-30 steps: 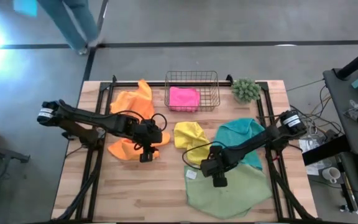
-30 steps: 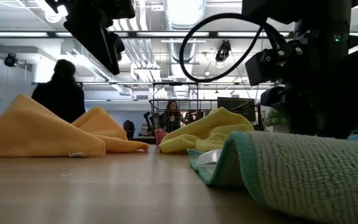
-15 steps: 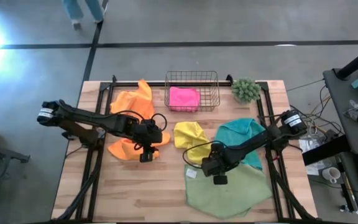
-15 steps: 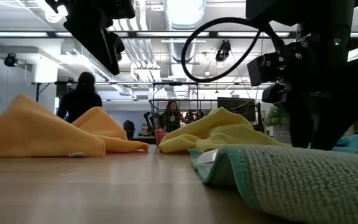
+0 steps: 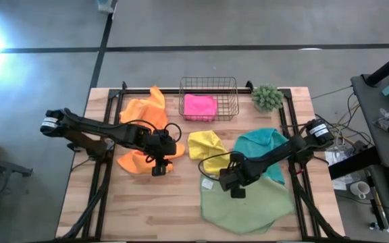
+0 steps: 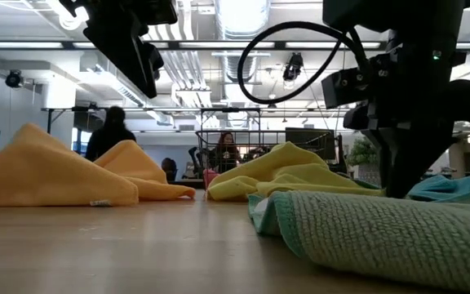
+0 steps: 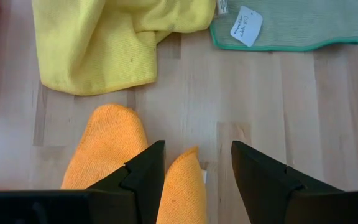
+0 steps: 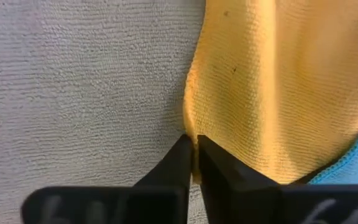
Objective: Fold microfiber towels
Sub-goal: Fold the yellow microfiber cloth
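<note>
While only the pink towel (image 5: 200, 106) sits neatly squared inside the wire basket (image 5: 209, 83), well beyond both claws at the far edge of the table (image 5: 154, 209), the folding looks barely begun: by my count 1 of 6 is done and 5 remain loose. The right claw (image 5: 236, 192) is clenched, its tips pinching the edge of the yellow towel (image 5: 206, 147) where that cloth overlaps the light green towel (image 5: 248, 209); the green one spreads flat beneath and in front of this claw, its white tag (image 7: 246, 26) just beside it. The teal towel (image 5: 265, 150) lies crumpled just behind the same claw, touching both yellow and green. The left claw (image 5: 159, 169) hangs with its jaws apart above the near corner of an orange towel (image 5: 135, 160), grasping nothing; a second orange towel (image 5: 147, 109) is heaped farther behind it, near the basket.

Hard to settle: whether the right claw's tips also catch the green cloth under the yellow edge, since the wrist view shows only the seam between them. The low view hides that claw's tips behind the green towel's raised edge. Where the 2 orange cloths meet is unclear under the left arm. A small green plant (image 5: 267, 97) stands at the far corner.
</note>
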